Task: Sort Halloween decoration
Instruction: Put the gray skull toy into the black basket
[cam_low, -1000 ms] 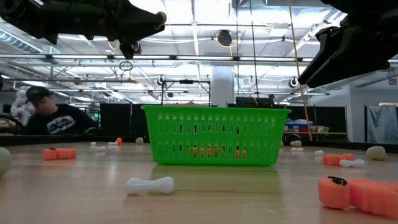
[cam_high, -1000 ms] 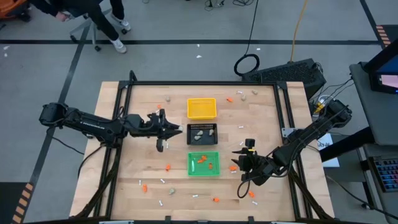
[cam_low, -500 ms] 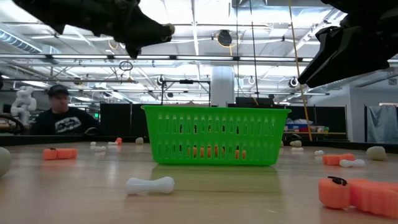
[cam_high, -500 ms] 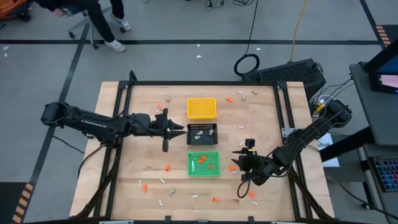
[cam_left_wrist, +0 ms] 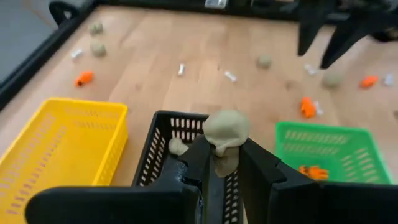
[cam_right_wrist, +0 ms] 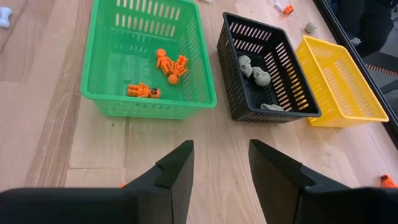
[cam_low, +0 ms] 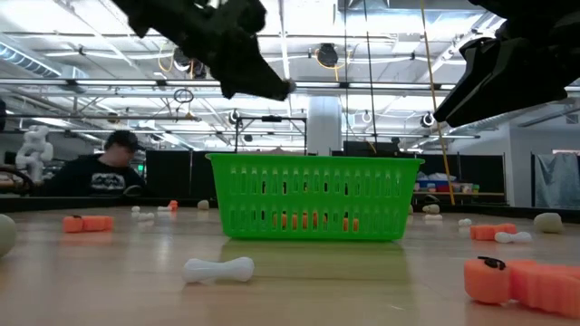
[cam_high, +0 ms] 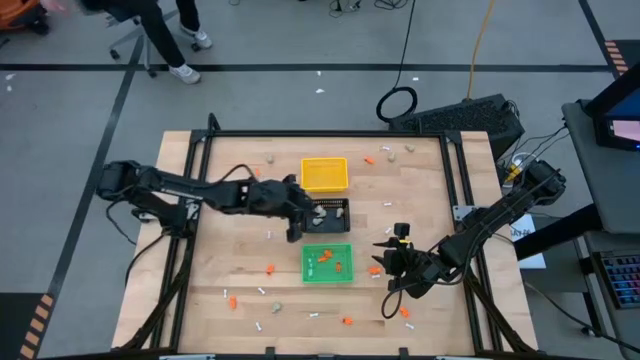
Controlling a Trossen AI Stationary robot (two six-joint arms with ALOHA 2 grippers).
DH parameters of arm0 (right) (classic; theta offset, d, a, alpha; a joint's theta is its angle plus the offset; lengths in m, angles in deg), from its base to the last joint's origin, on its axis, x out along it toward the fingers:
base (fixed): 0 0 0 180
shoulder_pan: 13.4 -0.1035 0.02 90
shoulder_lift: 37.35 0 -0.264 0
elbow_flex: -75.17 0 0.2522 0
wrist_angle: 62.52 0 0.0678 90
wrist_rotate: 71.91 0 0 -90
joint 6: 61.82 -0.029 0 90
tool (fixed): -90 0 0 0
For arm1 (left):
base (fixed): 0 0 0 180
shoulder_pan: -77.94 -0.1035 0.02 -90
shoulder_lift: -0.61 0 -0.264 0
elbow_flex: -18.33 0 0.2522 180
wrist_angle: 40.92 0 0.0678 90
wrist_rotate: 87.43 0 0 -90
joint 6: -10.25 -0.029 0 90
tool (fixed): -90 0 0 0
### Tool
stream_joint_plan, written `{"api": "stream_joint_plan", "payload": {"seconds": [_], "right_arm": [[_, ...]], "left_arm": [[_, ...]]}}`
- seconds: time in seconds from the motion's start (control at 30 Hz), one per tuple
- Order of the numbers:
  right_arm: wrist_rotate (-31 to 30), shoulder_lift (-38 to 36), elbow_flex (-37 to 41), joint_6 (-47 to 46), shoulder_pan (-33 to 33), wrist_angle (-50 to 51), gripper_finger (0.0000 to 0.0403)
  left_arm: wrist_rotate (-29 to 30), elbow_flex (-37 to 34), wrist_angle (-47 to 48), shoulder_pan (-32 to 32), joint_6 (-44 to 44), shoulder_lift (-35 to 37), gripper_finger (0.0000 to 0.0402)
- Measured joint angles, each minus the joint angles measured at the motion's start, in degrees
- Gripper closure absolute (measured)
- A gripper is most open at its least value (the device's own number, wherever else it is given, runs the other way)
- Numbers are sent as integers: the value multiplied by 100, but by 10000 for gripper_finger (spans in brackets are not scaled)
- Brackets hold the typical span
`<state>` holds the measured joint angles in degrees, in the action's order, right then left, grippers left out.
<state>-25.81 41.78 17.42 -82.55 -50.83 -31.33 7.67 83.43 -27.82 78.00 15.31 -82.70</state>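
My left gripper [cam_high: 293,207] hangs over the left rim of the black tray [cam_high: 341,226], shut on a beige-grey skull-like lump [cam_left_wrist: 225,129]. The black tray holds a few more lumps [cam_right_wrist: 255,71]. The green tray [cam_high: 348,248] holds orange pieces [cam_right_wrist: 169,64], and the yellow tray [cam_high: 324,174] stands at the far side. My right gripper [cam_right_wrist: 221,165] stands open with nothing between its fingers, above the table to the right of the green tray. Orange bits [cam_high: 270,268], white sticks [cam_high: 262,291] and lumps [cam_high: 277,306] lie loose on the table. My left gripper pinches the lump's narrow lower part [cam_left_wrist: 224,163] between its two fingers [cam_left_wrist: 198,155]; the round top sticks out past the fingertips. The fingers slant downward, coming from the table's left. The lump is lifted clear, above the black tray's rim.
More loose pieces lie near the far edge [cam_high: 388,154] and the near right [cam_high: 403,312]. A black frame rail [cam_high: 190,190] runs along the table's edges. In the low view a person [cam_low: 109,167] sits in the room beyond the table.
My left gripper has moved toward the table's right edge with the lump, from left of the trays to over the black tray's left rim, and has tipped as it went. It has stayed shut on the lump.
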Motion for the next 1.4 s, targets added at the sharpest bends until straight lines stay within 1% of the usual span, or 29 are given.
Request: {"api": "stream_joint_plan", "payload": {"seconds": [0.23,0.33,0.4,0.77,1.0,1.1,1.4], "right_arm": [[4,0,0,0,0,37,264],[9,0,0,-9,-1,46,264],[16,0,0,-17,0,59,264],[15,-1,0,-49,0,85,264],[11,-1,0,-60,-1,83,264],[11,0,0,-61,-2,83,264],[15,0,0,-68,-2,83,264]], "left_arm": [[-10,830,1073,-214,-27,-762,340],[-10,1056,1349,-262,-265,-1048,340],[-14,1156,1322,-277,-286,-1229,340],[-38,1357,1391,-406,-284,-1789,340],[-142,1359,1669,-416,-299,-1794,340],[-146,1359,1643,-418,-445,-1793,340],[-214,1357,1659,-417,-543,-2073,340]]}}
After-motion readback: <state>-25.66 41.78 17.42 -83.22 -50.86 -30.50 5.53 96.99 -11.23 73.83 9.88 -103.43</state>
